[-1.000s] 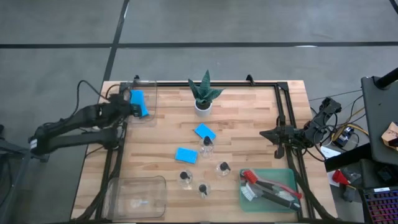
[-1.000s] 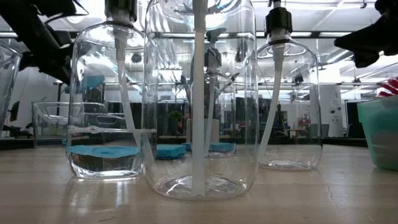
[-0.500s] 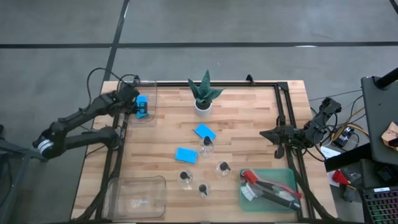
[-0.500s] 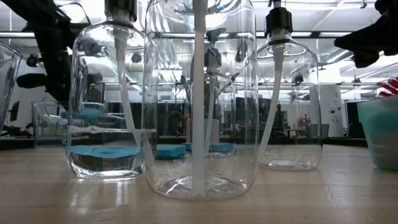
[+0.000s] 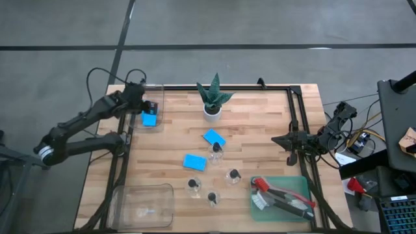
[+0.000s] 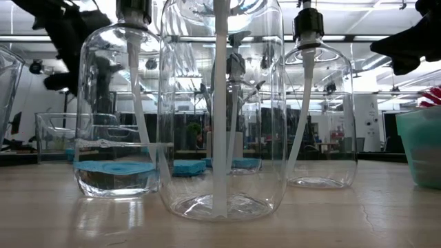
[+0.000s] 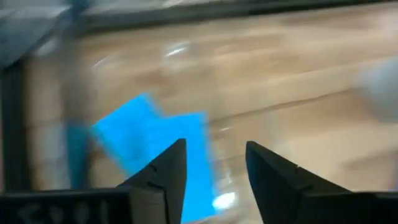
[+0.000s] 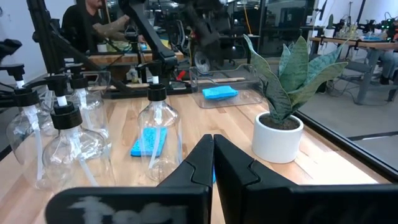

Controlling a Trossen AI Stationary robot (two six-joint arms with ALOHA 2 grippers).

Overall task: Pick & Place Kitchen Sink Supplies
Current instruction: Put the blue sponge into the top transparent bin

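Left gripper [image 5: 144, 106] jaws just parted, holding nothing; sponge [image 5: 149, 119] dropped into far-left bin [image 5: 158, 97]. Two sponges still on table. Right gripper [image 5: 276, 139] shut, empty, parked at right edge.

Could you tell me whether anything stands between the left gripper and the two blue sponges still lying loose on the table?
Nothing visible does. The left gripper, open, hangs over the far-left bin, which holds blue sponge. Bare wood lies between the bin and the two loose sponges. One bottle stands beside the farther sponge's near corner, on its other side.
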